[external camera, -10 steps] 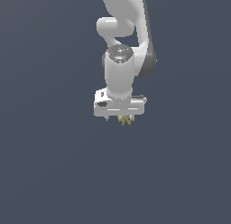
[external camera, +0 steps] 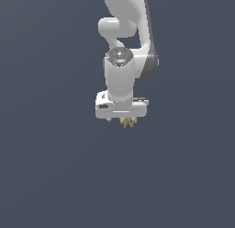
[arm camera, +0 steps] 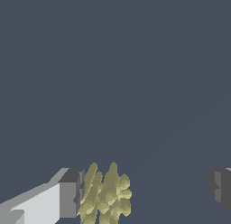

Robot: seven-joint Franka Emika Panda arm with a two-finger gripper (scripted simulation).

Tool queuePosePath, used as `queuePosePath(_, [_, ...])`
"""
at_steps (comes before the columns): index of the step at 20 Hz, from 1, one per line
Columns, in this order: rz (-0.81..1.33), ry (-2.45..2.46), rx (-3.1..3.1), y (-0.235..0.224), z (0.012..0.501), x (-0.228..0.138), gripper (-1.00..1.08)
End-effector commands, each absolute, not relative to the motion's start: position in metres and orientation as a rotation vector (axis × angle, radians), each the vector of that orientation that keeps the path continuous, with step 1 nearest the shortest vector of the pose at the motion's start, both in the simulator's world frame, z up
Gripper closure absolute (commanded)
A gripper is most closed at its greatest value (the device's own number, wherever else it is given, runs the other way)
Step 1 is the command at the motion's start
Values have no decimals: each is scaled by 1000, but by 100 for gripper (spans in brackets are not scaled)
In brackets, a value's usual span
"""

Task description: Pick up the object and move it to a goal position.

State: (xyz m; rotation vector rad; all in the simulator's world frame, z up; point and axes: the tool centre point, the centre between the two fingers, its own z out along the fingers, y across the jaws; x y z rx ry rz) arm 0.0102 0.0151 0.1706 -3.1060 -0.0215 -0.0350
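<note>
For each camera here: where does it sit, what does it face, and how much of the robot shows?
Exterior view: off the arm, exact position unknown, facing the white arm, its pincer and the small yellow-olive spiky cluster.
Wrist view: on the wrist, facing past two grey fingers.
Shared: the cluster, touching one finger, pincer open.

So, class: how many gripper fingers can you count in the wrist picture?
2. One finger sits right beside the yellow spiky cluster; the other finger is far across, at the frame edge, with a wide gap between it and the cluster.
</note>
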Motion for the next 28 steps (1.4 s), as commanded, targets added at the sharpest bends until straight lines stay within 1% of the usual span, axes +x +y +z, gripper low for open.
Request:
queuePosePath(1, [-26, -8, -3098, 15, 169, 9, -92])
queuePosePath(14, [-23, 104, -3100, 18, 167, 5, -92])
queuePosePath(28, [-9, 544, -3063, 29, 159, -11, -92])
